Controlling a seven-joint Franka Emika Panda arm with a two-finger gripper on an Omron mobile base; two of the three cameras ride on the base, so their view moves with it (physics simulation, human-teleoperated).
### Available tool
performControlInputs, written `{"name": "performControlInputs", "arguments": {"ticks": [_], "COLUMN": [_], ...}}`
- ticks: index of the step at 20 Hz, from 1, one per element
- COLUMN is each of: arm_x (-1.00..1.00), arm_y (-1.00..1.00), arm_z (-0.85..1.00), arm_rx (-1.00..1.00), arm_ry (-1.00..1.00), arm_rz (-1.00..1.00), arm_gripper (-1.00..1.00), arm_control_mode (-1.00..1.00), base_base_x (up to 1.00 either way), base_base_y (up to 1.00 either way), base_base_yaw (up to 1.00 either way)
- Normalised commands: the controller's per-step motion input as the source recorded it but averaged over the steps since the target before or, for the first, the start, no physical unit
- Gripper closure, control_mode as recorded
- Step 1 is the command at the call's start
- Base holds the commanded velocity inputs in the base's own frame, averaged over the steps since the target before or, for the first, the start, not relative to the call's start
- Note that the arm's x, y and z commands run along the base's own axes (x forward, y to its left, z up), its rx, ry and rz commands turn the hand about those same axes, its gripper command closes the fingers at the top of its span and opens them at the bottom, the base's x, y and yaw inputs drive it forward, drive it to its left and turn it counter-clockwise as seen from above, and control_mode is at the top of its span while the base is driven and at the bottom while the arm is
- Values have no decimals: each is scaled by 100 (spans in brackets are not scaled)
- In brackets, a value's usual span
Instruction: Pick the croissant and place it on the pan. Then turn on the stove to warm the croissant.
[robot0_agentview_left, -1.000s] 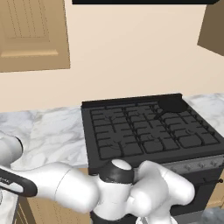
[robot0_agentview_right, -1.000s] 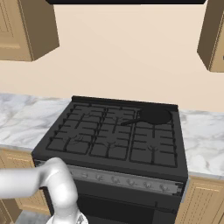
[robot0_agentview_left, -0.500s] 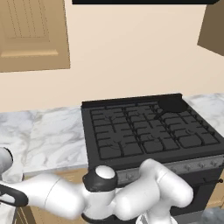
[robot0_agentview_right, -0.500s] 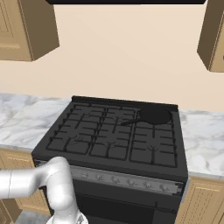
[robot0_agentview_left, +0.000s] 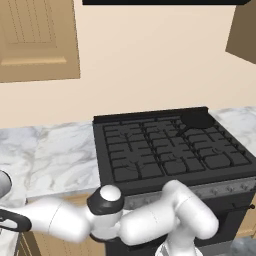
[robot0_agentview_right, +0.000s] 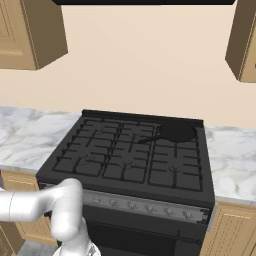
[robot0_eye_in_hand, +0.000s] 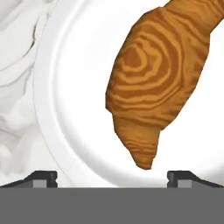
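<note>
1. I see my pincer (robot0_eye_in_hand: 112, 178) spread wide, with its two dark fingertips (robot0_eye_in_hand: 43, 178) standing well apart at the near edge of the hand view and nothing between them.
2. Just beyond the tips lies the croissant (robot0_eye_in_hand: 155, 81), orange-brown with darker rings; its pointed end faces the pincer and sits between the two tips, untouched.
3. The croissant rests on a round white plate (robot0_eye_in_hand: 74, 109), at about the plate's middle as the hand camera sees it.
4. The plate stands on a white and grey marble counter (robot0_eye_in_hand: 15, 70), which shows to the plate's left.
5. From the base cameras I see my arm (robot0_agentview_left: 150, 227) folded low in front of the range and reaching off to the left.
6. The stove (robot0_agentview_right: 130, 155) stands between two marble counter stretches, its grates dark.
7. The pan (robot0_agentview_right: 175, 133) sits on the far right burner, its handle pointing left and towards me; it shows at far right in the left base view too (robot0_agentview_left: 196, 119).
8. Wooden cupboards (robot0_agentview_left: 37, 40) hang on the wall above.
</note>
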Motion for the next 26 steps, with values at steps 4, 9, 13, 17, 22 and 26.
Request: {"name": "performControlInputs", "arguments": {"ticks": [4, 9, 13, 17, 22, 26], "arm_x": [29, 15, 2, 0, -32, -55], "arm_y": [34, 51, 58, 36, -22, -53], "arm_z": [-12, -18, -21, -9, 22, 80], "arm_rx": [0, 0, 0, 0, 0, 0], "arm_ry": [-1, -3, -3, -1, -5, -12], "arm_rz": [0, 0, 0, 0, 0, 0], "arm_gripper": [-100, -100, 100, 100, 100, 100], "arm_control_mode": [-100, -100, -100, -100, -100, -100], "base_base_x": [0, 0, 0, 0, 0, 0], "base_base_y": [0, 0, 0, 0, 0, 0], "base_base_yaw": [0, 0, 0, 0, 0, 0]}}
